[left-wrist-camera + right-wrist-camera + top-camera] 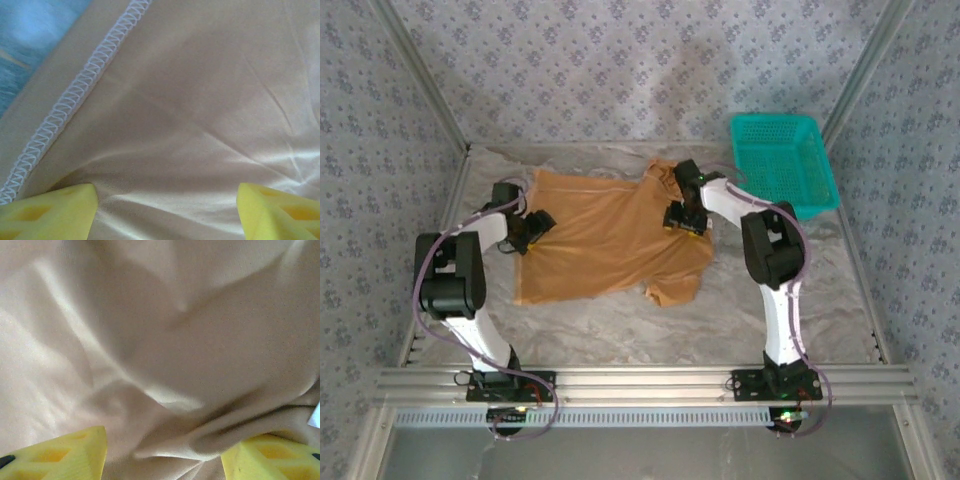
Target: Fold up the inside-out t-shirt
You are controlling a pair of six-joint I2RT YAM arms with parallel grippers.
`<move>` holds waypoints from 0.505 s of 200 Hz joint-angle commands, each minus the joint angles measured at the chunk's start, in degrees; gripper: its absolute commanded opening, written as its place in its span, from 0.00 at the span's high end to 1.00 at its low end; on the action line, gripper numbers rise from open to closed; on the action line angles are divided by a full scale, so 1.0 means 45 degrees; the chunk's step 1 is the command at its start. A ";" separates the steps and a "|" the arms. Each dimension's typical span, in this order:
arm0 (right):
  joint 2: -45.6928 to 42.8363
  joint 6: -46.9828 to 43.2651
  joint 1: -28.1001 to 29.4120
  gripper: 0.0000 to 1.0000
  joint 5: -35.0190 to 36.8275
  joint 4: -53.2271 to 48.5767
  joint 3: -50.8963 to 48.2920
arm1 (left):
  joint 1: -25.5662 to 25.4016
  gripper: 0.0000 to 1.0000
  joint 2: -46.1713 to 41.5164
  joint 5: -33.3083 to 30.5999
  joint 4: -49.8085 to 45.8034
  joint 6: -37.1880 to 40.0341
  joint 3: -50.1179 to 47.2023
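The inside-out t-shirt (610, 235) lies spread on the table, orange-tan, its sleeves toward the back and front. My left gripper (533, 228) rests on the shirt's left edge. In the left wrist view it (167, 210) is open, its yellow fingers (50, 215) wide apart with smooth cloth between them, and a white overlock seam (75, 95) runs beside them. My right gripper (685, 218) sits on the shirt's upper right part. In its wrist view it (165, 457) is open, straddling a raised fold of cloth (200, 440). A sliver of white tag (315, 416) shows at the right edge.
A teal plastic basket (785, 165) stands at the back right, just beyond the right arm. The table (620, 320) is covered in crinkled light sheeting. Patterned walls and metal frame rails close in the workspace on all sides.
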 commanded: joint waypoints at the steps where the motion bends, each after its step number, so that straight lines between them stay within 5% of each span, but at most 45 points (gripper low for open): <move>1: 0.2209 -0.0340 -0.0534 0.38 0.0004 -0.0992 0.2710 | 0.0103 0.25 -0.0012 -0.0606 -0.0353 0.0434 -0.0685; 36: 0.5859 -0.0727 -0.0645 0.38 -0.0821 -0.2918 0.9206 | -0.0195 0.25 -0.2250 -0.0544 0.0845 -0.0735 -0.4141; 59: 0.6637 -0.1248 -0.0606 0.37 -0.1689 -0.4073 1.2384 | -0.1867 0.25 -0.4706 -0.1219 0.1027 -0.2182 -0.6054; 79: 0.4875 -0.1631 -0.0639 0.36 -0.1763 -0.4400 1.1267 | -0.3539 0.24 -0.6809 -0.2538 0.0214 -0.2924 -0.6403; 101: 0.1249 -0.1968 -0.0653 0.33 -0.1061 -0.3340 0.6480 | -0.3898 0.24 -0.8608 -0.3828 -0.1085 -0.2616 -0.5740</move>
